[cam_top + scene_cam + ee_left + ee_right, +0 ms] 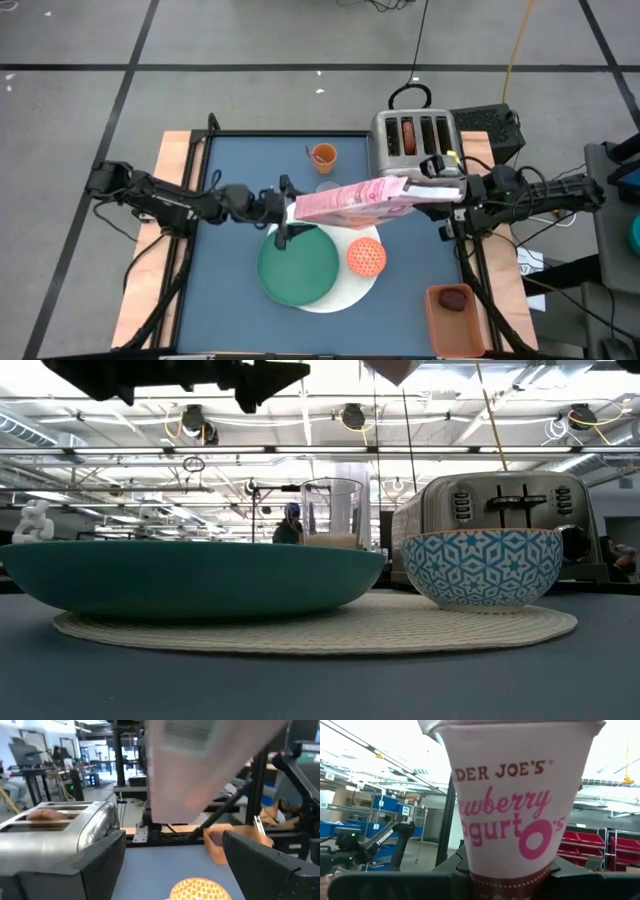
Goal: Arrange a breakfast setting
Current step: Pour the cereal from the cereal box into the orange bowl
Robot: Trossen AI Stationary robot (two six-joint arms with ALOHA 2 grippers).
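So the right gripper (440, 193) has the pink cardboard cereal box (355, 202) pinched by one end and holds it up off the dark blue table (240, 170), lying almost flat. The box's long axis runs straight across the table, from the right arm out toward the left one.

The far end of the box stops just beside the left gripper (290, 212), whose fingers are spread wide with nothing in them. The left wrist view shows the box as a pale blur right in front of those fingers (100, 865).

What matters, I think: the small orange patterned bowl (366, 257) sits below the box's middle, a bit nearer the camera side, on the larger white woven disc (352, 290) next to the green round plate (298, 266). So the box isn't lined up end-over-bowl yet. My guess is the left gripper, being nearest the free end, is about to take or steady it for a pour.
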